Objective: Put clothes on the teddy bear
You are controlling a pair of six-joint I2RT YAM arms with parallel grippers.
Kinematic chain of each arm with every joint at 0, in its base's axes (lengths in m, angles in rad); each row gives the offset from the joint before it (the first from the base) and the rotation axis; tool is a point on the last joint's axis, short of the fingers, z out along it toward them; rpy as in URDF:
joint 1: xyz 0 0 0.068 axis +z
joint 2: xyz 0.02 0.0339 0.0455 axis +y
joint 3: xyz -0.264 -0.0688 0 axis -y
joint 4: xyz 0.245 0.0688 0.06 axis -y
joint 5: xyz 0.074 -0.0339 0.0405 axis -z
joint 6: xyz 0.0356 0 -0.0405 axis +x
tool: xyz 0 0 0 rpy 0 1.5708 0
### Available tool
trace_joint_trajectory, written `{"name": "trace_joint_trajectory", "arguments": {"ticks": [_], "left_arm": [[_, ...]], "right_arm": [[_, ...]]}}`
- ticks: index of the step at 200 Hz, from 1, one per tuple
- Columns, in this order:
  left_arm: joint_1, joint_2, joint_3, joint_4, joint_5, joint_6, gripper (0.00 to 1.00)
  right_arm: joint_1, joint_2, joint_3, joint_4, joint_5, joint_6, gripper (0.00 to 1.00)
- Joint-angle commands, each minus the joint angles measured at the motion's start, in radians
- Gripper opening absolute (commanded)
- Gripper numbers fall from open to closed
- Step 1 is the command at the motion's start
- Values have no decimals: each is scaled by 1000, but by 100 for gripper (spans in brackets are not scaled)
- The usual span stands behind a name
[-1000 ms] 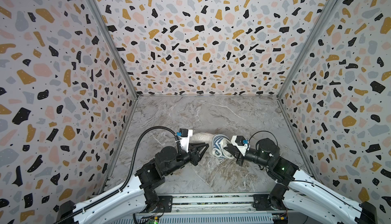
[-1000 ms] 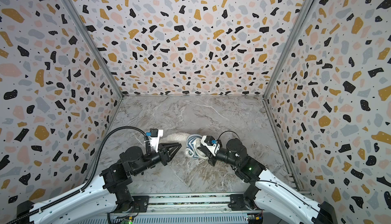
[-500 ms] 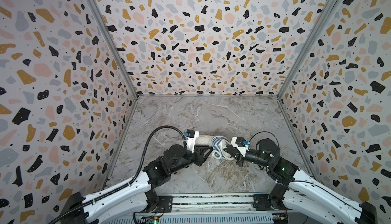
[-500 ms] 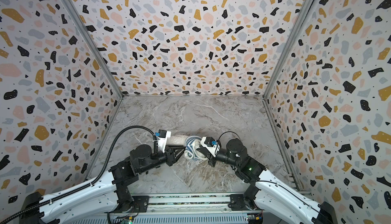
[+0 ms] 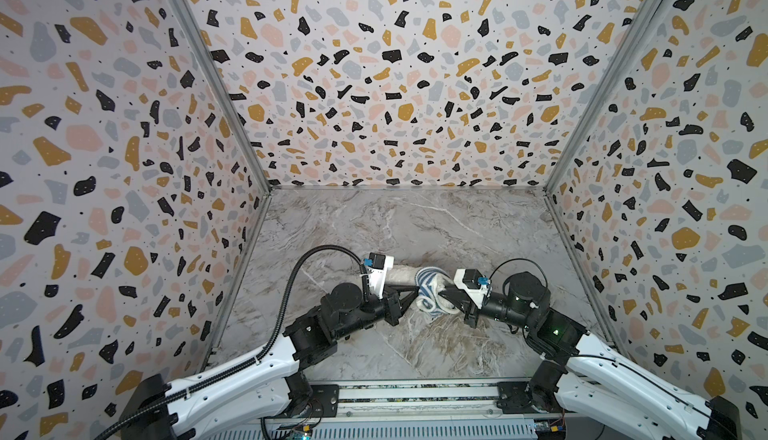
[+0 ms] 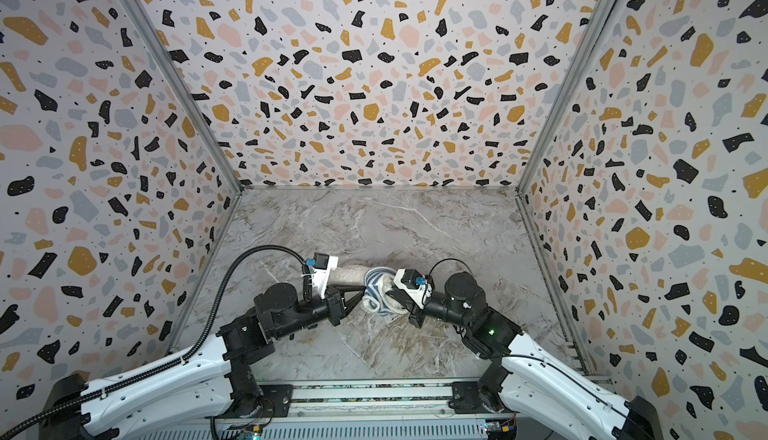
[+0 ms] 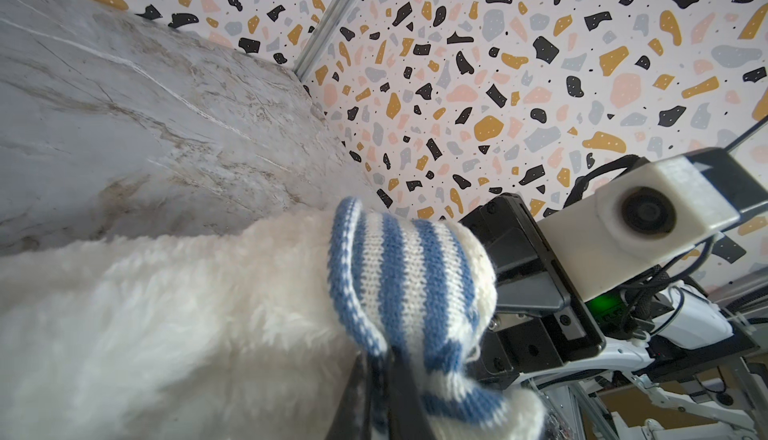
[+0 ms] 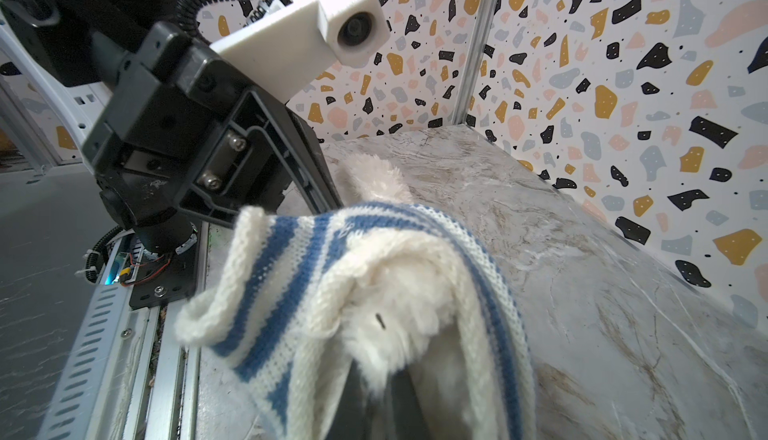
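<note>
I am looking at the fluffy cream-white plush teddy bear (image 5: 400, 276). It is held up above the grey marble-patterned desk (image 5: 415, 226), around the middle and toward the near edge, between my two arms. The small blue-and-white striped knitted shirt (image 5: 428, 292) is sitting bunched over the right end of the bear only, and the fur to the left of it is bare. I cannot tell if the covered end is the head, and I am seeing no arm coming through a sleeve. The left gripper (image 7: 376, 371) is pinching the striped hem, with its jaws closed on it. The right gripper (image 8: 376, 396) is also closed and is holding the knit from the other side, and some fur seems caught there too. I am judging the dressing as only begun. The shirt is over one end, while pulling it along the body and passing the arms through is remaining.
</note>
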Motion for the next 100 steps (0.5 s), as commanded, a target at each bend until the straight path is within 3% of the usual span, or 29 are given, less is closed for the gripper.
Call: {"name": "trace_joint_trajectory", "arguments": {"ticks": [1, 12, 100], "left_arm": [[3, -23, 10, 19, -16, 11, 4], [2, -30, 11, 4, -26, 13, 0], [62, -135, 0, -169, -205, -1, 0]], "right_arm": [[-1, -27, 16, 45, 6, -12, 0], [-1, -30, 16, 43, 9, -14, 0], [1, -54, 25, -3, -13, -50, 0]]}}
